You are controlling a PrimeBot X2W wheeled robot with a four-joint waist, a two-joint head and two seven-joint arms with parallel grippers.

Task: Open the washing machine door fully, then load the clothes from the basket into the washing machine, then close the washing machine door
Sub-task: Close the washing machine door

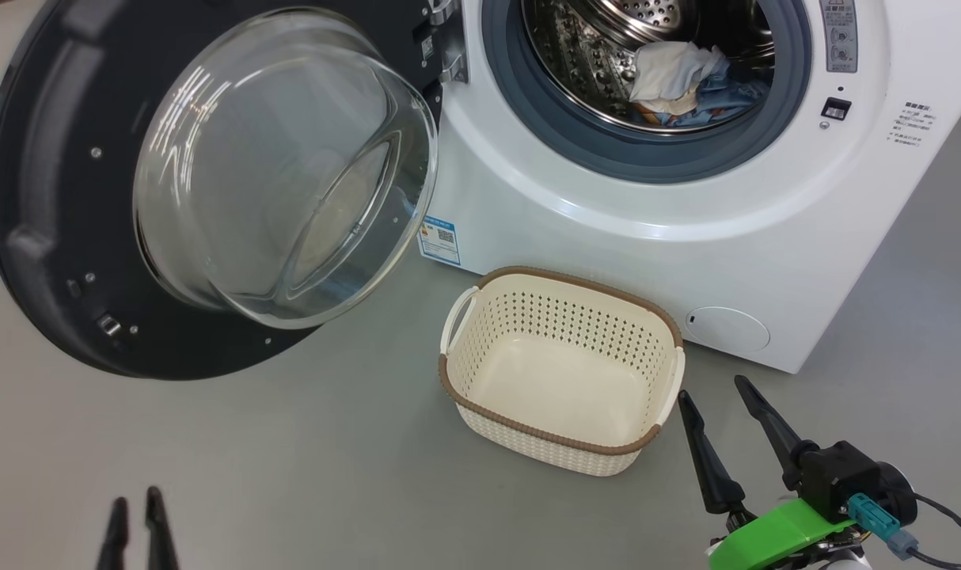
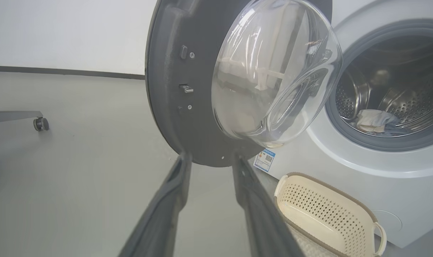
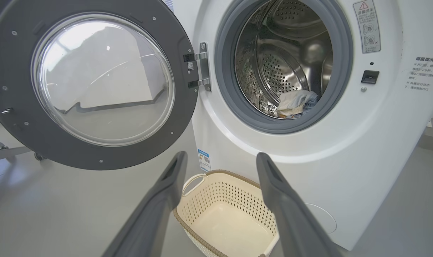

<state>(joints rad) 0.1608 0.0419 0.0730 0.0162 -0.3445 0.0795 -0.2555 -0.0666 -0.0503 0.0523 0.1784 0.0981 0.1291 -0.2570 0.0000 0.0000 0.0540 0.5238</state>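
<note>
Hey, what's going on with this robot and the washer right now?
A two-armed robot is loading laundry. The washing machine door stands wide open, the clothes lie inside the washing machine, and the basket in front of it is empty. The left gripper and the right gripper are both open and hold nothing; the right one is just beside the basket. Closing the door is what remains.

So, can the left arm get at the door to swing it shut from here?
Probably yes. The door stands wide open ahead of the left tool, with only floor between them. The basket sits off to the right, out of that path.
</note>
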